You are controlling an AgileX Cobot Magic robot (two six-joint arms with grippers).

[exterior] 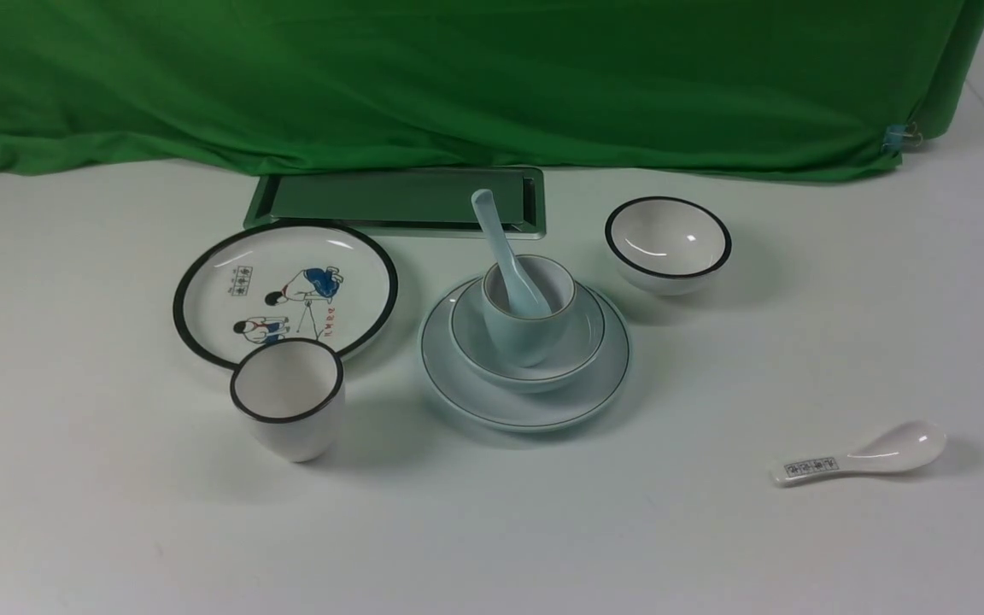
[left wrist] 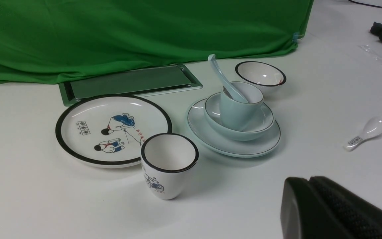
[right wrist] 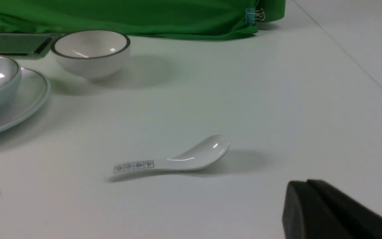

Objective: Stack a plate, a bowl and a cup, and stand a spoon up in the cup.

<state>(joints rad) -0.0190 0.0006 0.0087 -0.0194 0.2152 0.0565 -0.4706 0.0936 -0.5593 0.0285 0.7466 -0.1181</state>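
Note:
The pale blue-green plate (exterior: 466,389) lies at the table's middle. The pale blue-green bowl (exterior: 582,337) sits on it, and the pale blue-green cup (exterior: 522,333) stands in the bowl. The pale blue-green spoon (exterior: 496,243) stands in the cup, handle leaning up and back. The stack also shows in the left wrist view: plate (left wrist: 211,139), bowl (left wrist: 260,121), cup (left wrist: 234,114), spoon (left wrist: 222,78). My left gripper (left wrist: 308,181) is shut and empty, near the table's front, apart from the stack. My right gripper (right wrist: 307,182) is shut and empty, near the white spoon. Neither gripper shows in the front view.
A white black-rimmed plate (exterior: 287,290) with cartoon figures lies left of the stack. A white black-rimmed cup (exterior: 289,397) stands before it. A white black-rimmed bowl (exterior: 668,243) is at the back right. A white labelled spoon (exterior: 859,457) lies at the front right. A metal tray (exterior: 398,201) and green cloth (exterior: 458,77) are behind.

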